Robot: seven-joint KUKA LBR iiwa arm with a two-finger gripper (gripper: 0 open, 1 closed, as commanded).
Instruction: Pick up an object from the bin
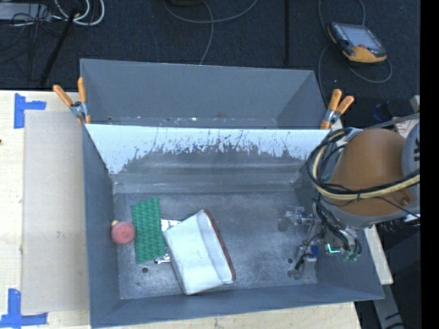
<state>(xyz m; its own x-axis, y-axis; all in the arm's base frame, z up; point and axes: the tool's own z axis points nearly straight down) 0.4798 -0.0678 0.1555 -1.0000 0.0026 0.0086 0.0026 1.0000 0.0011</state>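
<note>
- Bin (206,98): grey metal with sloped walls and a scuffed floor. Its few loose things all lie in the left half, and the right half of the floor is bare.
- Arm (343,225): mine reaches in over the right rim. The rounded orange-brown cover (370,160) on my wrist sits above the right wall, with a loop of cables (321,166) slung round it. From there the wrist bends down and leftward into the bin.
- White pouch (199,252): a flat, soft, pale thing with a brown edge along its right side. It lies tilted on the floor left of centre, close to the front wall. It is the nearest thing to my gripper, yet well apart from it.
- Green pad (147,228): a textured rectangle lying lengthwise front to back, just left of the pouch.
- Gripper (302,249): it points down over bare floor near the front right corner, with none of the things below it. It looks to be low over the floor or perhaps touching it. I cannot tell whether it is open or closed.
- Pink ball (123,233): small and round, against the pad's left edge and near the left wall.
</note>
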